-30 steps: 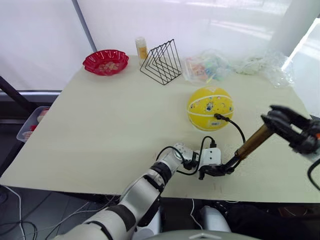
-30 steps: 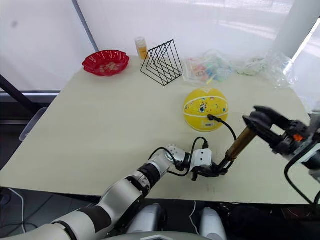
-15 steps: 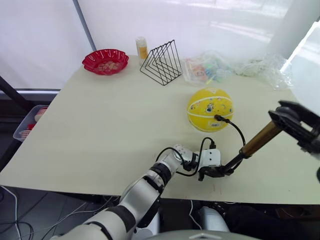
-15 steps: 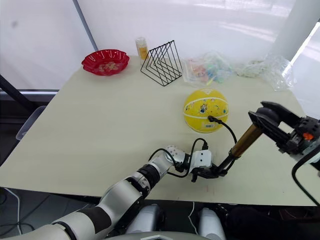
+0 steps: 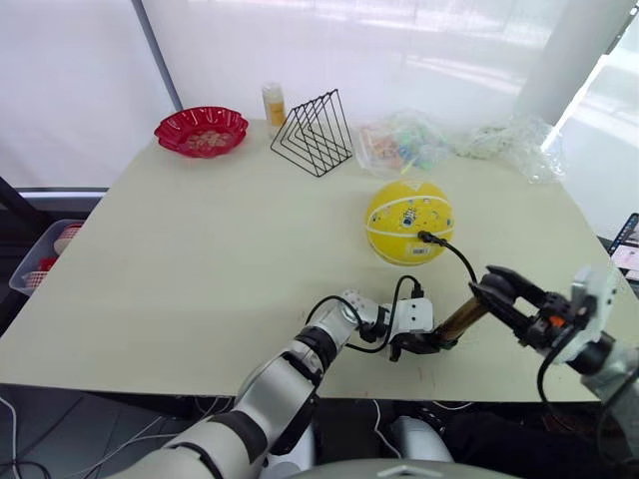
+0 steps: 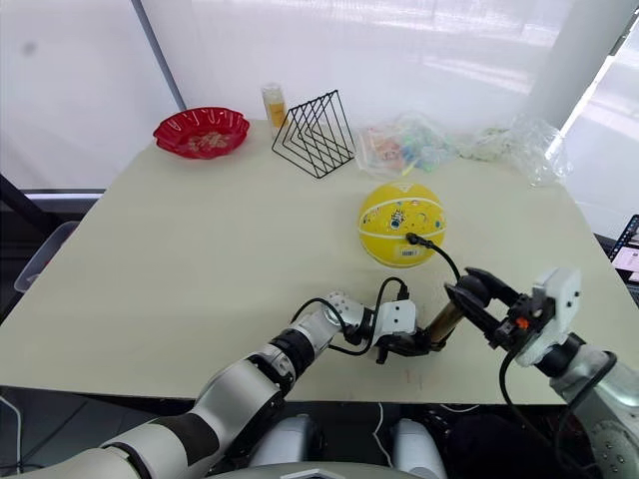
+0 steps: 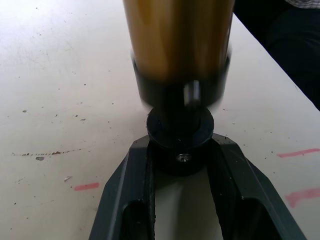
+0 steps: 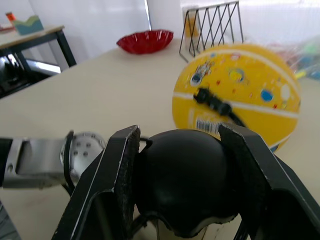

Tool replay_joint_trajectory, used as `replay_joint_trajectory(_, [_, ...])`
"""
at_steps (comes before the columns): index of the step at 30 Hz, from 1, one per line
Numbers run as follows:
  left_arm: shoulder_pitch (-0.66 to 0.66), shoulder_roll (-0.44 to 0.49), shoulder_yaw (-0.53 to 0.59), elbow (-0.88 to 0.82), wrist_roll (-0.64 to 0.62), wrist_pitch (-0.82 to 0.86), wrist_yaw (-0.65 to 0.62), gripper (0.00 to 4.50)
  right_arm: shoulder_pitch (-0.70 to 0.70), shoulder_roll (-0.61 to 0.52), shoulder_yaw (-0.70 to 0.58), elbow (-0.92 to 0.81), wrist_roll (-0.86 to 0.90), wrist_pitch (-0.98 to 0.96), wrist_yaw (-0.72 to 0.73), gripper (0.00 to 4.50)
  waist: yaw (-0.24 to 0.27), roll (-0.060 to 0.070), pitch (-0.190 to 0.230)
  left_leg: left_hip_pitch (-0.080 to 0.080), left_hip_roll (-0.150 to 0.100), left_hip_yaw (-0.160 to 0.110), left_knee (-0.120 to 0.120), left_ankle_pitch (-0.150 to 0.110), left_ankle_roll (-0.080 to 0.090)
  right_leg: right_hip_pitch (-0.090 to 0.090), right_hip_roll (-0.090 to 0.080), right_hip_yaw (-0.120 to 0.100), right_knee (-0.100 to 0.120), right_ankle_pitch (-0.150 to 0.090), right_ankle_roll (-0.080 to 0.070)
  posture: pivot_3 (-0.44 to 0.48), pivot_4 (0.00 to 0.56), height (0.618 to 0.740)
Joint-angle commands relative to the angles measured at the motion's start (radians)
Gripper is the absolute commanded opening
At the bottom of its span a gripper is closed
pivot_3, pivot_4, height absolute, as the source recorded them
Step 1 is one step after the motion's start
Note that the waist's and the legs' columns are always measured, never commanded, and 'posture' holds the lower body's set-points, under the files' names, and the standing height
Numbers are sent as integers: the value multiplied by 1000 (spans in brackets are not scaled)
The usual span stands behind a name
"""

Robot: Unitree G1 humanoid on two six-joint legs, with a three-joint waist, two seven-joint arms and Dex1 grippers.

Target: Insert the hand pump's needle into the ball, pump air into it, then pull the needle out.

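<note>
The yellow ball (image 5: 407, 222) rests right of the table's middle. A black hose (image 5: 462, 261) runs from the hand pump up to a small black fitting (image 8: 210, 100) pressed against the ball's near side; the needle's pin is hidden. The hand pump's bronze barrel (image 5: 460, 317) leans near the front edge. My left gripper (image 5: 417, 345) is shut on its black bottom cap (image 7: 180, 142), which sits on the table. My right gripper (image 5: 496, 289) is shut on the black handle (image 8: 182, 185) at the barrel's upper end.
At the far side stand a red bowl (image 5: 201, 130), a small yellow bottle (image 5: 272, 103) and a black wire rack (image 5: 313, 133). Crumpled clear plastic bags (image 5: 454, 140) lie behind the ball. The table's front edge (image 5: 300, 387) runs just below the pump.
My right gripper has come down and in towards the left gripper with the handle, so the pump looks shorter and lower. The camera view has shifted a little.
</note>
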Motion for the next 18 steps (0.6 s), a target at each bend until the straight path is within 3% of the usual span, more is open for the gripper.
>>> replay_joint_trajectory(1, [55,35,-71,112,92,70,-32,1022,25,-17,-13,12,-33,21,8,1995,1,2,-1,0,0,0,0,0,0,0,0,0,0,0,0,0,150,737])
replay_joint_trajectory(8, [54,31,-73,113,94,69,-35,1022,-71,-135,-315,-143,256,87,-42,1995,11,14,6,-6,-1,7,0,0,0,-9,-2,8,3,1,1,0,150,737])
replay_joint_trajectory(12, [56,27,-75,113,96,68,-38,1022,-121,-220,-500,-147,467,131,-92,1995,22,15,12,-6,-1,12,0,0,0,-10,-1,11,3,1,2,0,150,737])
replay_joint_trajectory(18, [55,24,-76,115,97,68,-36,1022,-197,-346,-673,-118,674,198,-173,1995,24,17,19,-6,-1,14,1,0,0,-10,0,12,2,2,3,0,150,737])
